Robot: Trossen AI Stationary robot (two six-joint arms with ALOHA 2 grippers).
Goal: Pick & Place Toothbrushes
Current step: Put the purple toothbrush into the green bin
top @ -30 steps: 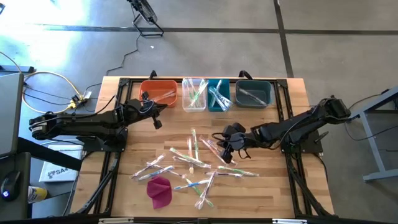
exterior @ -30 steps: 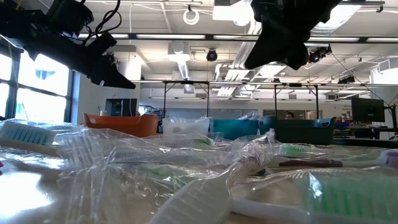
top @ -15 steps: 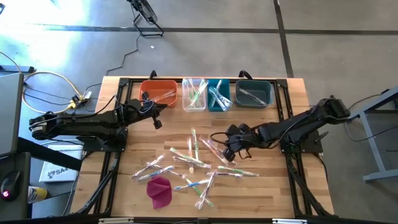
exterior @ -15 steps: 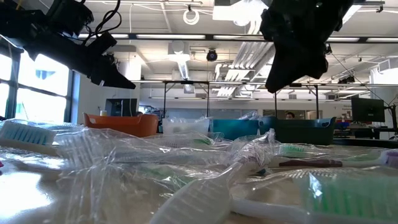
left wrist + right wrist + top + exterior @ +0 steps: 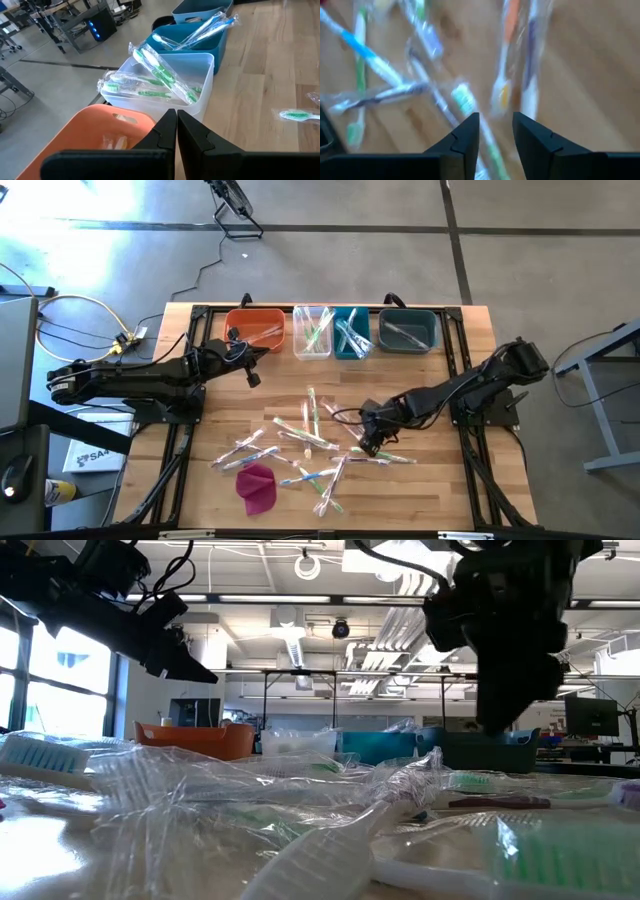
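Nearest the table-level camera, the wrapped toothbrushes (image 5: 300, 810) lie heaped and overlapping mid-table, crinkled plastic against plastic. Above that heap the right gripper (image 5: 368, 442) hangs low with its fingers (image 5: 465, 137) parted, nothing between them. The likely trouble is a messy grab: the slick wrappers cross each other, so closing here could catch two brushes, or only a fold of film that slips free. Farther back, the left gripper (image 5: 176, 131) waits beside the orange bin (image 5: 255, 329), fingers pressed together and empty. Its wrist view shows green brushes already in the clear bin (image 5: 197, 62); only the overhead view shows the magenta cloth (image 5: 257, 486).
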